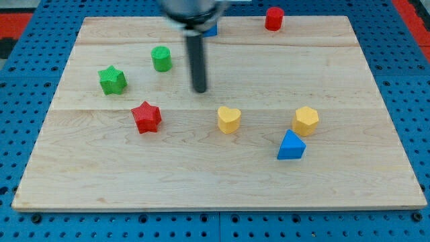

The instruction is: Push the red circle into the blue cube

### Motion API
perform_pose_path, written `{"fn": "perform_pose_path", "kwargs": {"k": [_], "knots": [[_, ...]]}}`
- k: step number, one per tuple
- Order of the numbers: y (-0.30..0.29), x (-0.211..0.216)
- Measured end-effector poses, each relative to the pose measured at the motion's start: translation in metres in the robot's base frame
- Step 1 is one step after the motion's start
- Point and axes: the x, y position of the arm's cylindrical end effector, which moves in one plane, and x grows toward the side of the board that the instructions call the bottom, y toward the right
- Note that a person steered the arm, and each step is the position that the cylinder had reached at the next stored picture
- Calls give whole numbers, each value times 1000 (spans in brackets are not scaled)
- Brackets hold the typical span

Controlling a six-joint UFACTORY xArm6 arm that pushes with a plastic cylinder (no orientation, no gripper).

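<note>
Red circle (pixel 273 18) sits near the bench's (pixel 201 181) top edge, toward the top-right corner. Blue cube (pixel 212 29) lies at the top edge near the middle, mostly hidden behind the rod, well apart from the circle. The end effector is a bare rod with nothing to open or hold; its tip (pixel 200 90) rests on open wood, between the green cylinder (pixel 161 59) and the yellow heart (pixel 229 119), touching no block.
</note>
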Motion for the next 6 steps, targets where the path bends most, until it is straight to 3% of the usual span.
{"fn": "perform_pose_path", "kwargs": {"k": [1,2,3,4,6], "knots": [[104,-47],[168,-118],[171,-184],[166,-185],[-5,-178]]}}
